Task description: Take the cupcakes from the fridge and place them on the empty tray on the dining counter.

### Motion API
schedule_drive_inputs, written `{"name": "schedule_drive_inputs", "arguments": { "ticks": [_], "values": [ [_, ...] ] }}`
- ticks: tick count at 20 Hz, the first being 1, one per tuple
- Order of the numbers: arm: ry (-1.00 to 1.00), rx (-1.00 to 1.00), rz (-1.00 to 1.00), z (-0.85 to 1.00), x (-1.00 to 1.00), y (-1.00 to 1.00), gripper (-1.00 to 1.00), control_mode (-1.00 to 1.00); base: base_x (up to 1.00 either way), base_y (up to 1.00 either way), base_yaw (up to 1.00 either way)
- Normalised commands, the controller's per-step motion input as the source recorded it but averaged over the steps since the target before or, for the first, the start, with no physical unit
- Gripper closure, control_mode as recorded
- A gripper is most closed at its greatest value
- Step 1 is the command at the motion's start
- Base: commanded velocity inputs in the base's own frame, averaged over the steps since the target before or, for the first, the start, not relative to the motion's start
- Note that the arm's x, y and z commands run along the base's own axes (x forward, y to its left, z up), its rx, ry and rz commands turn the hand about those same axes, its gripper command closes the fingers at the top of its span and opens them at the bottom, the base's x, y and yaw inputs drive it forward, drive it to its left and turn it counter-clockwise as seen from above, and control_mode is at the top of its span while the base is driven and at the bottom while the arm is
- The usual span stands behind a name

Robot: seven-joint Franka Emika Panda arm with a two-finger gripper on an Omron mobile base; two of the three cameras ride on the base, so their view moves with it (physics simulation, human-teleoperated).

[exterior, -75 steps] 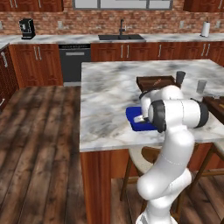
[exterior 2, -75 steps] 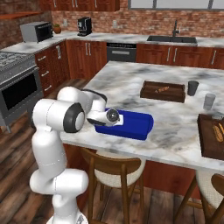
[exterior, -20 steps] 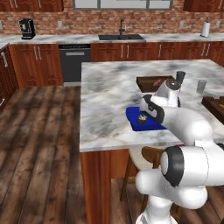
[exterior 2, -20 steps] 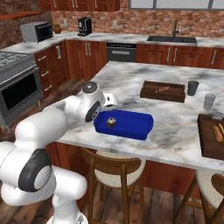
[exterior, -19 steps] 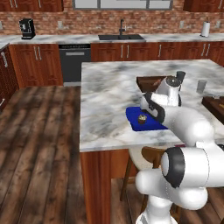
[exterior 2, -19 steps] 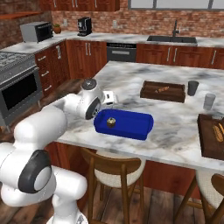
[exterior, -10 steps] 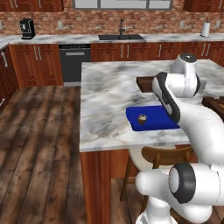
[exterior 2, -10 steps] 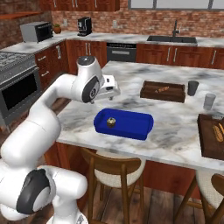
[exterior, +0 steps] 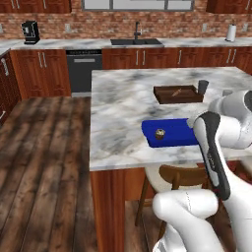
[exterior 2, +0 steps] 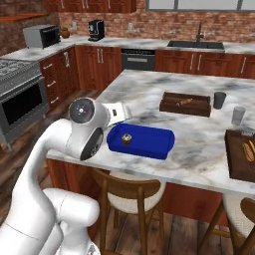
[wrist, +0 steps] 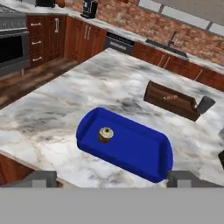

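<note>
One cupcake (wrist: pixel 105 134) sits in the tray (wrist: pixel 140 162) ahead of my wide, empty pincer (wrist: pixel 113 178); next, the fridge for the second.

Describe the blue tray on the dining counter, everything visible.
The tray is bright blue, rectangular, with rounded corners and low raised walls, and looks like smooth plastic. It lies flat on the marble dining counter near its front edge. One cupcake, dark brown with a tan top, stands inside near one end; the rest is bare.
</note>
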Motion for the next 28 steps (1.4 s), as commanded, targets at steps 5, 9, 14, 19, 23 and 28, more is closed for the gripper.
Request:
{"name": "schedule_drive_inputs", "arguments": {
  "ticks": [5,9,14,19,23,28],
  "values": [
    [-0.62,0.00,0.01,-0.02,-1.00,0.37,-1.00,-1.00,0.00,0.00,0.00],
    [-0.18,0.00,0.00,0.31,-0.91,0.15,-1.00,-1.00,0.00,0.00,0.00],
    [-0.01,0.00,0.00,0.20,-0.65,0.00,-1.00,-1.00,0.00,0.00,0.00],
    [0.07,0.00,0.00,0.00,-0.03,0.00,-1.00,-1.00,0.00,0.00,0.00],
    [0.00,0.00,0.00,0.00,0.00,0.00,-1.00,1.00,-0.13,0.00,0.00],
    [0.00,0.00,0.00,0.00,0.00,0.00,-1.00,1.00,-0.91,0.00,0.00]
  ]
}}
